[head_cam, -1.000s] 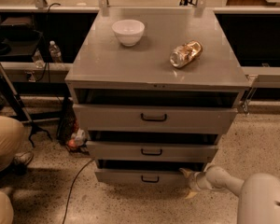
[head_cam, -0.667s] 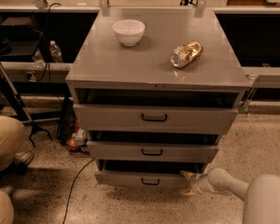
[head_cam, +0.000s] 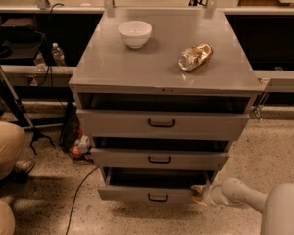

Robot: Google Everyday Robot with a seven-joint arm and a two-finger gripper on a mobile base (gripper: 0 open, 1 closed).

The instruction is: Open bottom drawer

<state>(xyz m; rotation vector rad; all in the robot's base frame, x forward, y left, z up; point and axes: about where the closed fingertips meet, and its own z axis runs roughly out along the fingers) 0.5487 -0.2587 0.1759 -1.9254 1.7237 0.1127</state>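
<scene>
Now bottom drawer (head_cam: 137, 194) sits slightly further out than a second ago. Gripper (head_cam: 200, 192) at its right front corner, shut. Partly open; needs more pull.

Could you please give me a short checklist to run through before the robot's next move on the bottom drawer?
1. Hand at the bottom drawer: ok, it is at the right end of the drawer front.
2. Hand on the black loop handle: not ok, it is off to the handle's right.
3. Bottom drawer open: ok in part, a dark gap shows above its front.
4. Cable clear of the drawer's path: ok, it lies on the floor to the left.
5. Person's knee clear: ok, far to the left.
</scene>
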